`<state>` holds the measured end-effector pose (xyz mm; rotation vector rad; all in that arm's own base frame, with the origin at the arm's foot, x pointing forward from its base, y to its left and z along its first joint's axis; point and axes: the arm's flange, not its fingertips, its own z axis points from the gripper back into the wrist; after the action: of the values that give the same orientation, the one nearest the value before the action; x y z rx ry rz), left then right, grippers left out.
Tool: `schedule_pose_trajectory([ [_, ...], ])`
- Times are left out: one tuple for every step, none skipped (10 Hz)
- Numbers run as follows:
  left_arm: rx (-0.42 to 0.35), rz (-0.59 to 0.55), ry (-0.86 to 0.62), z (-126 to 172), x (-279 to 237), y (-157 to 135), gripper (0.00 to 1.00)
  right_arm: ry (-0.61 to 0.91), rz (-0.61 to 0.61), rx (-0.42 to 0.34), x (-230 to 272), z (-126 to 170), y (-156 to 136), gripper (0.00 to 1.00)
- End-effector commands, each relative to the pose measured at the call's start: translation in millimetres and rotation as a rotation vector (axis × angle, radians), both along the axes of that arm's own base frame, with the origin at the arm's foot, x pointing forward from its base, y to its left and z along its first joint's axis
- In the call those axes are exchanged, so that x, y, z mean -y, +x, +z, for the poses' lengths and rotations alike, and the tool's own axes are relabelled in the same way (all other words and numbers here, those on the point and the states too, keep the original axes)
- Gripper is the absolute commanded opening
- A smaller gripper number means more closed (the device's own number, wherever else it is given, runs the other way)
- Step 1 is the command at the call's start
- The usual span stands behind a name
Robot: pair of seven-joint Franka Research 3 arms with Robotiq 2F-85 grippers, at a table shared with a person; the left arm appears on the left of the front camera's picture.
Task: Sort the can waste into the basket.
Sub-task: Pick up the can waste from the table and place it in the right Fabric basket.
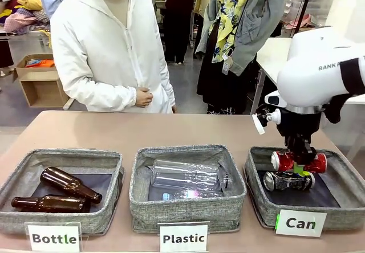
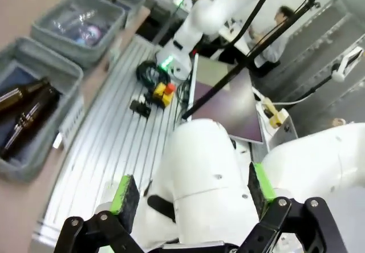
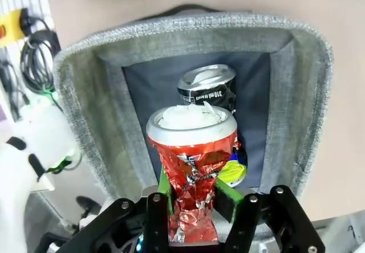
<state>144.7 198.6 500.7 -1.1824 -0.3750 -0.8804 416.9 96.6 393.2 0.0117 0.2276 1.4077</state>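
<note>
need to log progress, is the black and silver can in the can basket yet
In. The black-and-silver can lies on its side on the dark lining of the basket labelled "Can", below the red can.

light: bright, even — shadows: soft — wrist views: edge distortion

At the lower left of the front view, two brown glass bottles [image 1: 63, 191] are seen lying in the "Bottle" bin [image 1: 23, 176]. A clear plastic bottle [image 1: 185, 176] is held by the central "Plastic" bin [image 1: 188, 210]. A person in white [image 1: 111, 48] is stood beyond the surface [image 1: 188, 129].

grey floor [image 1: 188, 82], open cardboard box [image 1: 39, 82] far left, white table [image 1: 276, 53] far right
</note>
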Motion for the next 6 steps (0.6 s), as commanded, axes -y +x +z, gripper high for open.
schedule_pose_trajectory([
  [-0.017, -0.015, 0.107, -4, 4, -6, 1.0, 0.022, 0.014, 0.025, 4, -7, -5, 0.47],
  [-0.03, -0.028, 0.144, -9, 4, -6, 1.0, 0.011, 0.016, 0.026, 6, -8, -2, 0.86],
  [-0.033, -0.01, 0.192, -12, 2, -10, 1.0, 0.01, 0.014, 0.017, 8, -6, -1, 1.0],
  [-0.034, -0.014, 0.098, -2, 0, -3, 1.0, 0.001, 0.011, 0.01, 9, -5, 2, 1.0],
  [-0.034, -0.014, 0.098, -2, 0, -3, 1.0, 0.009, 0.001, 0.006, 10, -4, 6, 1.0],
  [-0.034, -0.014, 0.098, -2, 0, -3, 1.0, 0.026, -0.016, -0.005, 9, -6, 7, 1.0],
])
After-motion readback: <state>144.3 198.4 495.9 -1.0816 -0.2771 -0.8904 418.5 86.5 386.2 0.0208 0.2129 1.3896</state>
